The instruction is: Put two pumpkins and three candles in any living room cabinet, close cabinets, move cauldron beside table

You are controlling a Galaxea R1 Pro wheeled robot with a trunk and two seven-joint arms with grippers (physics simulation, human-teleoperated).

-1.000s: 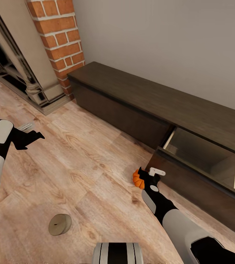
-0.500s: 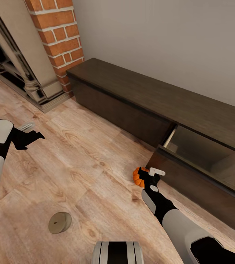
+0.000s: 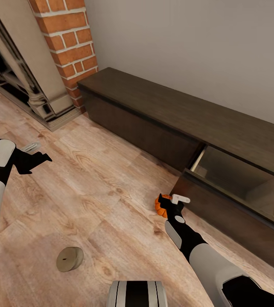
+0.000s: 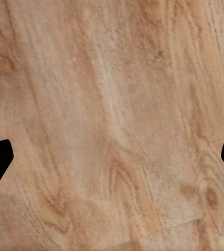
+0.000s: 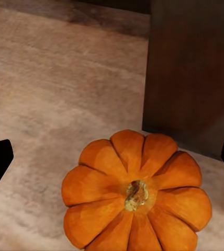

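A pumpkin [image 5: 137, 194] on the wood floor [image 3: 90, 187] is approached by the right gripper [image 3: 171, 204], spread wide; centring over the stem is advised before the jaws are shut.

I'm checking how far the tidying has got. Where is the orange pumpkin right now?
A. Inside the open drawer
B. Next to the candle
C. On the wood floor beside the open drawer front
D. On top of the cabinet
C: the pumpkin sits on the floor by the drawer front, under the right end effector.
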